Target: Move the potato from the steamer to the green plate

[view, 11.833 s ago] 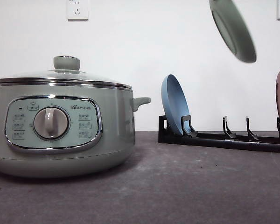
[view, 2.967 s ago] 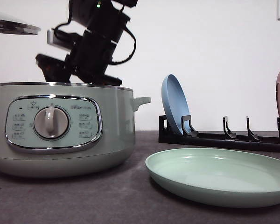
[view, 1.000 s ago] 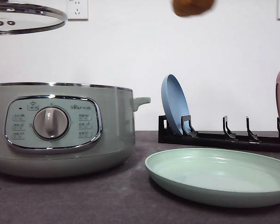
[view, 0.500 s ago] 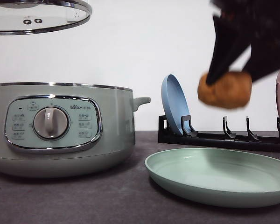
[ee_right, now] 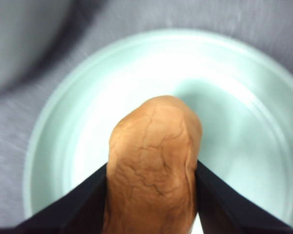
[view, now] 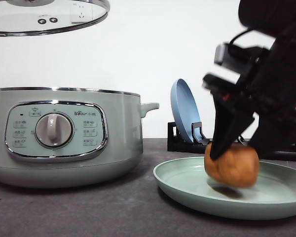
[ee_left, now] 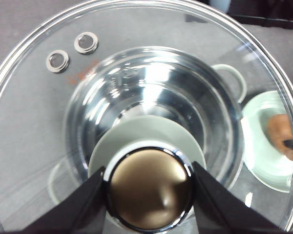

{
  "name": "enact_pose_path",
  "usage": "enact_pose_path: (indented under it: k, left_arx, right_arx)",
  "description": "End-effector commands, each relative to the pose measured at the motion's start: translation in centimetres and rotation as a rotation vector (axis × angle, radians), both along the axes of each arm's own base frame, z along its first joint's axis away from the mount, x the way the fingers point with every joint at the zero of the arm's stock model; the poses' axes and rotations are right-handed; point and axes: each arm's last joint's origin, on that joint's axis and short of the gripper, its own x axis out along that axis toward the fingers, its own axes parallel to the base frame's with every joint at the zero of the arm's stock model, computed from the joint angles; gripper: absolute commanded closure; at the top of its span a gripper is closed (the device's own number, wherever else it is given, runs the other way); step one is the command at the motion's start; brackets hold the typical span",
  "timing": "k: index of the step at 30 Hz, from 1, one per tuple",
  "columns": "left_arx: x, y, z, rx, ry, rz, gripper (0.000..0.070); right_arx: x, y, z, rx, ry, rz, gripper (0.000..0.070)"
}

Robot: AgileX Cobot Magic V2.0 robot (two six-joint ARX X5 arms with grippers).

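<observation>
The orange-brown potato [view: 232, 165] [ee_right: 154, 165] hangs just above the middle of the green plate [view: 177, 183] [ee_right: 244, 87], held by my right gripper [view: 233, 148] [ee_right: 151, 195], which is shut on it. The pale green steamer [view: 59, 136] stands lidless at the left; its steel bowl [ee_left: 151, 92] looks bare seen through the glass. My left gripper [ee_left: 149, 195] is shut on the knob of the glass lid [view: 44, 17] [ee_left: 34, 112], holding it high above the steamer. The potato [ee_left: 282, 135] and plate [ee_left: 259, 141] also show through the lid.
A black dish rack [view: 187, 144] stands behind the green plate with a blue plate [view: 185, 111] upright in it. The dark table [view: 89, 212] runs in front of the steamer and plate.
My right gripper has come down with the potato from mid-air to just over the green plate. The lid has shifted slightly right, still held high.
</observation>
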Motion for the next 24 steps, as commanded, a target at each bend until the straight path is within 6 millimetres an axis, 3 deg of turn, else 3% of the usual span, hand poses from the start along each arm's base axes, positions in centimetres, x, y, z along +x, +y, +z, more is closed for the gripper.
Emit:
enact_pose_path:
  k: [1, 12, 24]
  left_arx:
    - [0.2, -0.4, 0.8, -0.023, -0.052, -0.014, 0.07]
    - [1.7, -2.4, -0.7, -0.002, 0.012, -0.067, 0.07]
    - [5.9, -4.4, -4.6, 0.046, 0.137, -0.083, 0.07]
  right_arx:
    - [0.2, 0.4, -0.4, -0.006, 0.014, -0.006, 0.0413]
    - [0.2, 0.4, -0.6, -0.014, 0.028, -0.005, 0.0195]
    - [-0.6, -0.2, 3.6, 0.073, -0.12, -0.003, 0.0188]
